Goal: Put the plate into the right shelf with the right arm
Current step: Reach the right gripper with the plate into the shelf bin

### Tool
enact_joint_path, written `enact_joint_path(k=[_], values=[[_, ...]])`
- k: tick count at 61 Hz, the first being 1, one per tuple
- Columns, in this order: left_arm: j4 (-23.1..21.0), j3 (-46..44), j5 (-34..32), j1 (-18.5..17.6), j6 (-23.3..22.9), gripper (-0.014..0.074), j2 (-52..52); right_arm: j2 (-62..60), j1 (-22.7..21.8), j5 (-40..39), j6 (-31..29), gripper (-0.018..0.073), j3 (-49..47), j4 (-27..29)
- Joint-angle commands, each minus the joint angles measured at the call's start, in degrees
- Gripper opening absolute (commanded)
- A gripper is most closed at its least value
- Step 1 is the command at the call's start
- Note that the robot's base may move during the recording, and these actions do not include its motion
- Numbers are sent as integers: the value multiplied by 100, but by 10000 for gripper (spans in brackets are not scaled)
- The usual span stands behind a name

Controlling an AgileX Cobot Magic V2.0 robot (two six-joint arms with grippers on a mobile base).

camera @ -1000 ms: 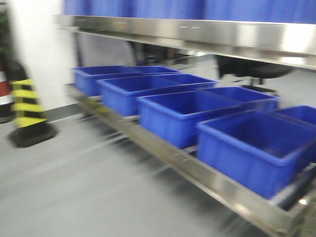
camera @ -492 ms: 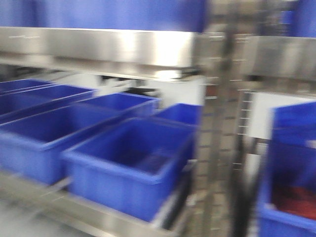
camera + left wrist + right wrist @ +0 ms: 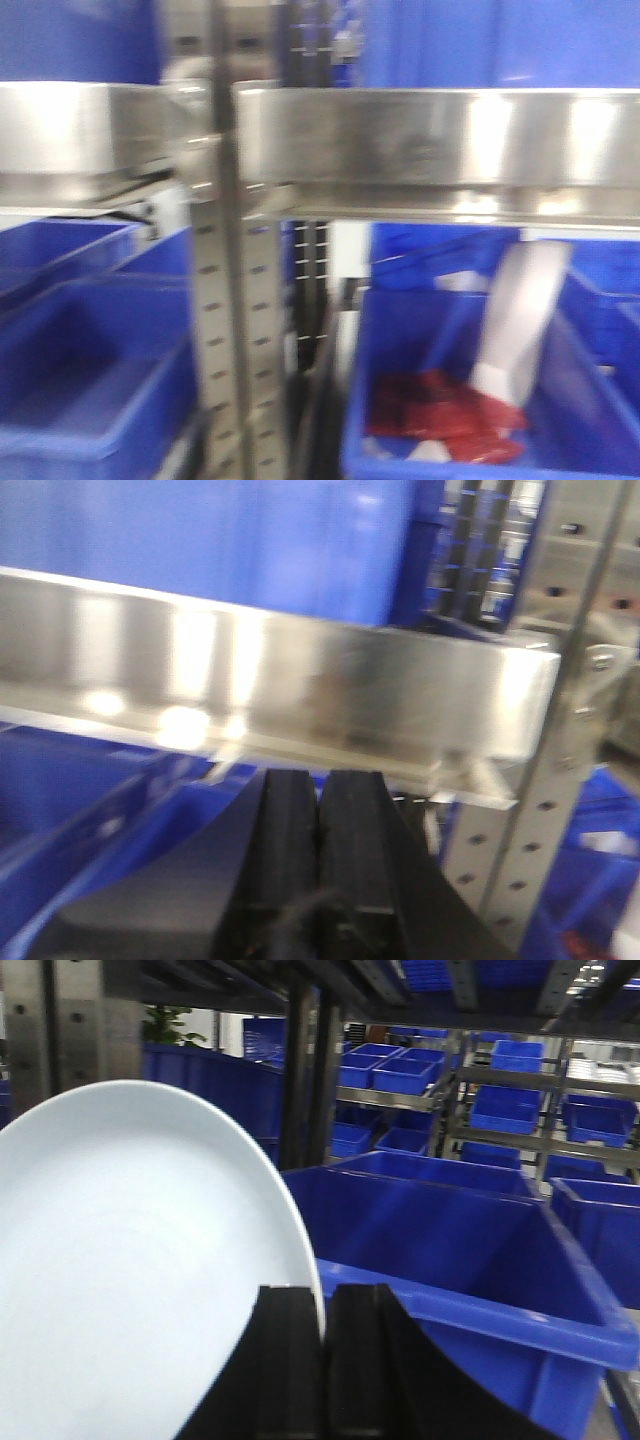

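**Right wrist view.** I find the black two-fingered right gripper [image 3: 324, 1305] clamped on the plain white round shallow plate [image 3: 130, 1280]. The plate's rim runs down into the narrow slit between the two fingers, and the jaws stand nearly together on it. The plate fills the left of this view, tilted, with its smooth face toward the camera. Just beyond it to the right sits a large blue plastic bin [image 3: 450, 1260] with a thick lip. The plate's edge overlaps the bin's near left corner in the view, but I cannot tell whether they touch. A dark upright post [image 3: 305, 1070] rises behind the plate. Further racks [image 3: 510, 1090] loaded with blue bins stand well behind.

**Left wrist view.** The black left gripper [image 3: 318, 785] has its fingers pressed flat together with nothing between them. It sits below a broad stainless-steel front rail [image 3: 280, 690], near a perforated steel upright [image 3: 540, 820].

**Front view, blurred.** The shiny stainless-steel right shelf [image 3: 430, 140] shows its flat rail across the upper right, meeting a perforated post [image 3: 228, 330]. Beneath the rail, a blue bin [image 3: 410, 335] holds crumpled red material [image 3: 440, 415] and a pale flat piece [image 3: 520, 320] leaning upright. I cannot identify either.
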Motion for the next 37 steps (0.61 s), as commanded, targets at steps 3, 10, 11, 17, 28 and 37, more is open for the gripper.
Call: enact_joint_path(k=[3,10,11,17,28,37], values=[[1,49,-508,-3,-34,-47,-57,52,-14,-469,-23,63,-191,-108],[1,49,-508,-3,-34,-47,-57,52,-14,-469,-23,63,-191,-108],[1,49,-508,-3,-34,-47,-57,52,-14,-469,-23,63,-191,-108],[1,49,-508,-3,-34,-47,-57,52,-14,-469,-23,63,-191,-108],[1,49,-508,-3,-34,-47,-57,52,-14,-469,-23,63,-191,-108],[1,49,-508,-3,-34,-47,-57,52,-14,-494,-23,63,-191,-108]])
